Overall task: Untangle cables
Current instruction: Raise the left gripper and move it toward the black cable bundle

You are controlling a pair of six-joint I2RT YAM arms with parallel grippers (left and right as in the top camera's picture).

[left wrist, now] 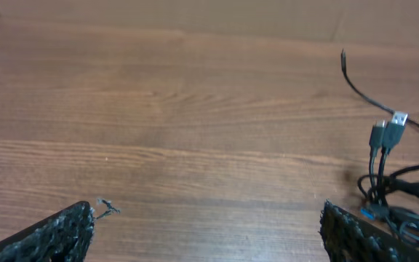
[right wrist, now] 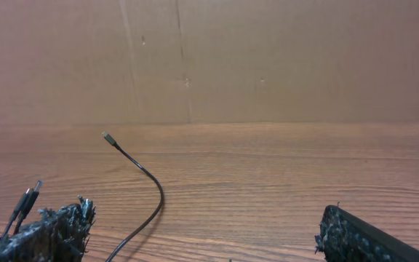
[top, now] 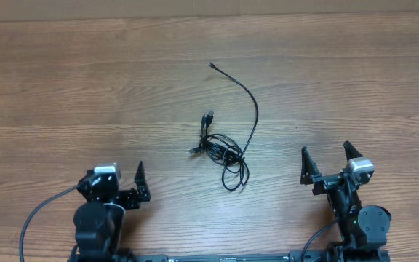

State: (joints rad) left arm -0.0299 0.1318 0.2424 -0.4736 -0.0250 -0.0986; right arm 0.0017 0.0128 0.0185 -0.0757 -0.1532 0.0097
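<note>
Left pincer [left wrist: 207,218] and right pincer [right wrist: 206,211] gape wide and empty at seven and five o'clock, well apart from the cables [top: 224,151], knotted at the centre of the counter [top: 64,80] with one strand trailing toward twelve; untangling appears not yet begun.

Overhead: you look straight down on the worktop [top: 64,80], both arms [top: 97,218] at the bottom edge. Left wrist: low, close, facing forward; cables [left wrist: 388,135] at your right. Right wrist: low, facing the back wall [right wrist: 268,58]; same cables at your left.
</note>
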